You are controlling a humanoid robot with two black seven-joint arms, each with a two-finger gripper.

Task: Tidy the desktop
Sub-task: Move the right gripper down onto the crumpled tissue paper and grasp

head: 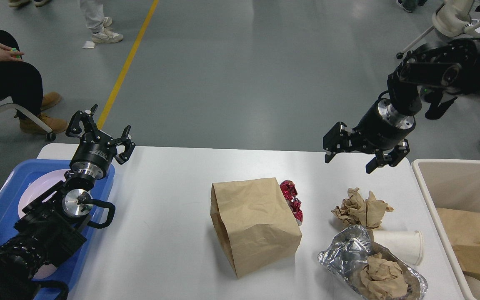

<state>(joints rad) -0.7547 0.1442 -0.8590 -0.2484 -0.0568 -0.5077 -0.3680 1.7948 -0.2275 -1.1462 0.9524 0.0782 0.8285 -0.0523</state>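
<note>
The white desktop (169, 200) spans the middle of the head view. On it lie a brown paper bag (254, 223) on its side, a red foil wrapper (292, 200) behind it, a crumpled brown paper (361, 208), a white paper cup (400, 246) on its side, and a foil tray (365, 262) holding a crumpled paper ball (381, 279). My left gripper (100, 127) is open and empty, above the table's far left corner. My right gripper (354, 156) is open and empty, raised above the far right of the table.
A blue tray (2, 208) with a pale plate (40, 189) sits at the left under my left arm. A cream bin (427, 196) at the right holds a brown paper bag (473, 237). A seated person and chairs are beyond the table.
</note>
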